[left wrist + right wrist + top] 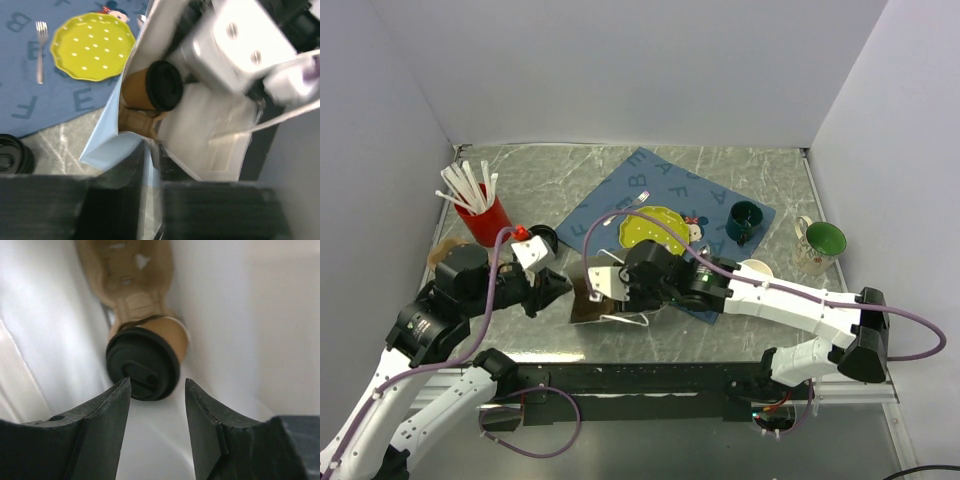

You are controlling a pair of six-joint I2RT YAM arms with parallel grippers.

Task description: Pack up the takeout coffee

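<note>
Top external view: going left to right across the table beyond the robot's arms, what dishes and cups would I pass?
Red cup of straws → yellow plate → dark mug → green-lined mug.

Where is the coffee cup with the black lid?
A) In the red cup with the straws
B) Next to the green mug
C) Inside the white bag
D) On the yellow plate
C: the left wrist view shows the coffee cup lying inside the open white bag, with the bag's walls around it.
</note>
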